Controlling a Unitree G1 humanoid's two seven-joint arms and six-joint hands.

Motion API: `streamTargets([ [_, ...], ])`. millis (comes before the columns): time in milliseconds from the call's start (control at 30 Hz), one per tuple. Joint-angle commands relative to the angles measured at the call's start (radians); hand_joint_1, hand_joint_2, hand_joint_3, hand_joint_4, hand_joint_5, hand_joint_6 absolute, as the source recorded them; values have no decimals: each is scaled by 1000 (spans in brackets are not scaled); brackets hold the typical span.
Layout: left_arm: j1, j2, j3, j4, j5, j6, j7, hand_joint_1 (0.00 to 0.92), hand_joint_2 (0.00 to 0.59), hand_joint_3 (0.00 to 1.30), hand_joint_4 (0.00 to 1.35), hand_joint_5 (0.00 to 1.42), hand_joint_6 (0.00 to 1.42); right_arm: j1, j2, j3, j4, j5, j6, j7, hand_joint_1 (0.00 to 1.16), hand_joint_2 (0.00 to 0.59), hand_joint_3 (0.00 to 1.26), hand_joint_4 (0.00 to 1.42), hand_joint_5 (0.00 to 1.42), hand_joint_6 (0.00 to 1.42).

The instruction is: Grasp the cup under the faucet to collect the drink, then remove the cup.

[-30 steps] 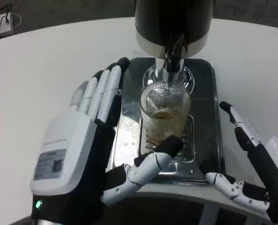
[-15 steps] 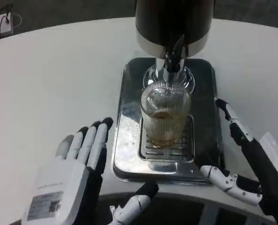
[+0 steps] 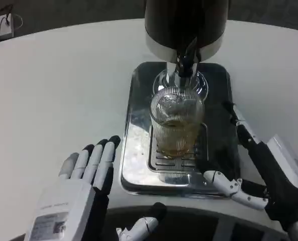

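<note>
Head view: white table (image 3: 53, 85) from above, tray in the middle, a hand on each side.
Left hand (image 3: 81, 193): low on the left, fingers straight and apart, grasping nothing, clear of the tray's edge.
Tray (image 3: 136, 170): shiny metal, with a slotted grate at its centre.
Cup (image 3: 177, 123): ribbed glass, upright on the grate, right under the faucet (image 3: 185, 63) of the dark dispenser (image 3: 185, 22).
Drink: amber liquid fills the lower part of the cup; whether any is pouring now I cannot tell, the spout hides it.
Right hand (image 3: 257, 173): spread wide, holding nothing, thumb over the tray's front right corner, fingers along its right edge, near the cup but apart from it.
Progress: collecting looks partly done; the grasp and the removal are both left.
</note>
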Motion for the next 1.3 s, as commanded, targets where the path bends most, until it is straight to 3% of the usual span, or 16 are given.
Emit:
streamTargets([
  [33,14,12,7,12,-13,-13,14,0,192,0,0,0,0,-29,7,18,31,19,-25,-13,526,266,0,0,71,207],
  [700,20,21,-5,-18,-6,-3,-43,0,193,0,0,0,0,-187,46,48,184,40,-35,-67,585,242,0,11,88,231],
  [1300,15,14,3,-29,-1,10,-61,0,193,0,0,0,0,-259,62,89,283,51,-66,-85,586,238,0,21,108,245],
])
